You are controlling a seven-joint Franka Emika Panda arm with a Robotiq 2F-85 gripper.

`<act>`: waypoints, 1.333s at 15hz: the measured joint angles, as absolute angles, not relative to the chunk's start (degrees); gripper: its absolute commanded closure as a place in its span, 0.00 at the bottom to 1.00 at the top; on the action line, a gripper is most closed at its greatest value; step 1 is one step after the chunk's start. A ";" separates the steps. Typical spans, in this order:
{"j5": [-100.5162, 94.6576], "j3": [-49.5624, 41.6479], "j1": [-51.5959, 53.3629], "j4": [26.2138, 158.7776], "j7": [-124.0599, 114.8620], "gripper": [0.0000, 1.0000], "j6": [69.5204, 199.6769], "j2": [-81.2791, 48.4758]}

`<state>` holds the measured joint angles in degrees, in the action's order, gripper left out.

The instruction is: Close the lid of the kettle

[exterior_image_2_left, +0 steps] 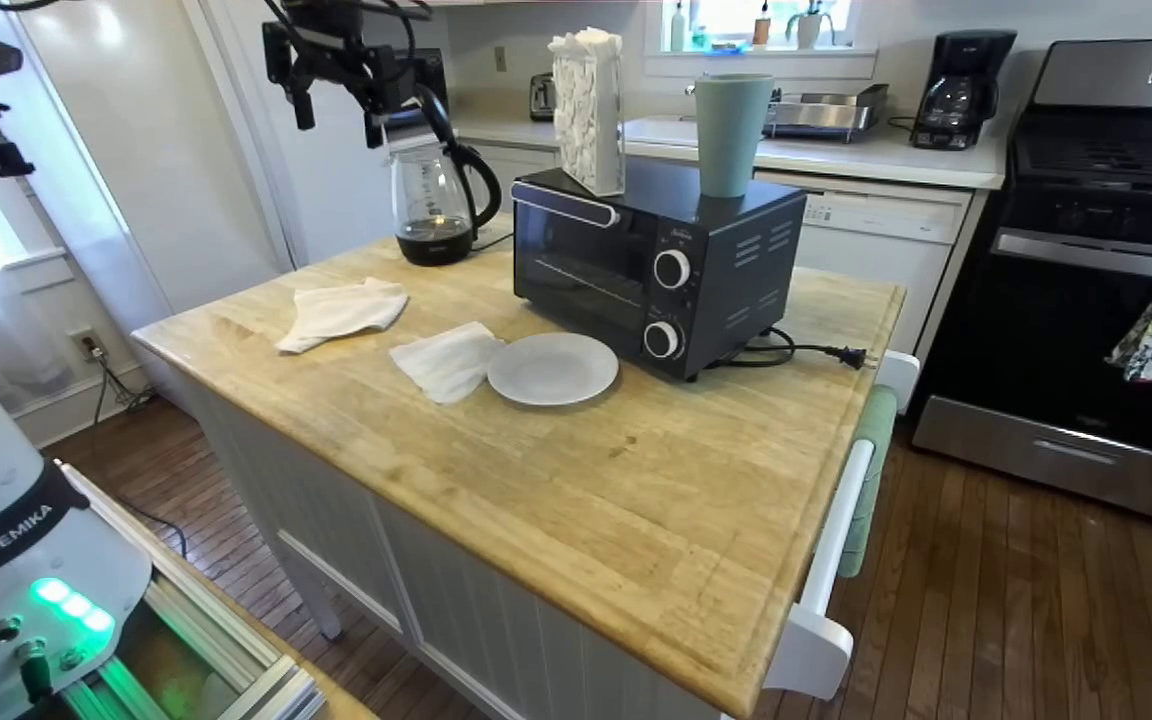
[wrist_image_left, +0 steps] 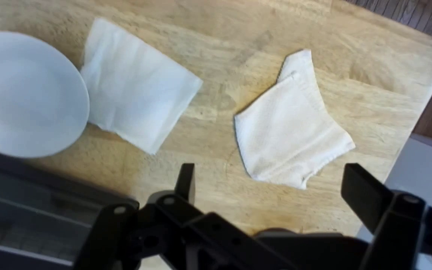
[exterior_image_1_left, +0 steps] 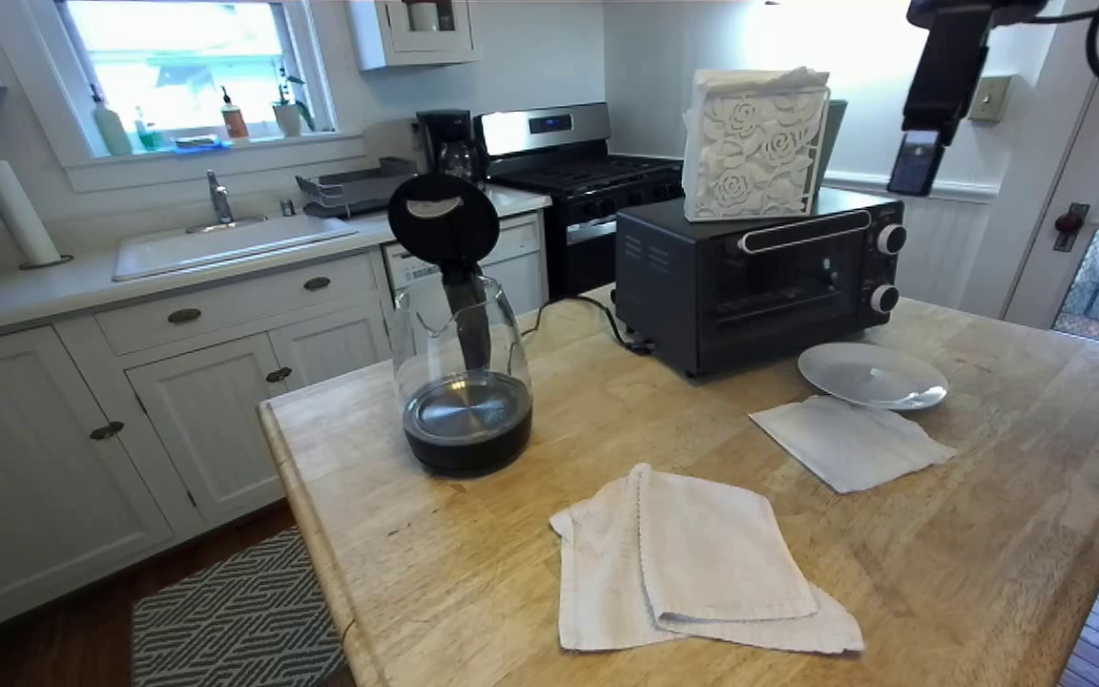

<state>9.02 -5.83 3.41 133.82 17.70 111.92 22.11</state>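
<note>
There is a gap between the kettle (exterior_image_1_left: 466,396) and the toaster oven (exterior_image_1_left: 759,281), but a cord (exterior_image_1_left: 599,304) lies there. The lid (exterior_image_1_left: 445,221) sticks up. A tall napkin holder (exterior_image_1_left: 757,151) blocks the way over the oven. Above the flat cloth (exterior_image_1_left: 712,558) there is open room.

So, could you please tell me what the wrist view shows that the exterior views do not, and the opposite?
Only the wrist view: no extra object that I can name, just a near-overhead look through the open tool. A dark curved edge low in that picture I cannot identify.

Only the exterior views, recognisably: the kettle with its lid raised, drip coffee maker, stove, napkin holder, potted plant.

All share: the tool, plate, white napkin, folded cloth, toaster oven (cut off in the wrist view) and wooden tabletop.
</note>
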 measured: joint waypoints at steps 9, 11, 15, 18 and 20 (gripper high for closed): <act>18.74 -1.85 4.84 117.79 11.91 0.00 125.21 11.33; 20.87 -0.79 4.87 114.21 9.99 0.00 127.46 7.64; 22.76 0.65 4.87 109.33 6.11 0.00 128.76 2.35; 23.02 0.76 4.84 108.23 5.77 0.00 128.76 1.24; 23.04 0.77 4.82 108.01 5.73 0.00 128.76 1.21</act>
<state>23.04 0.77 4.82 108.01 5.73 128.76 1.21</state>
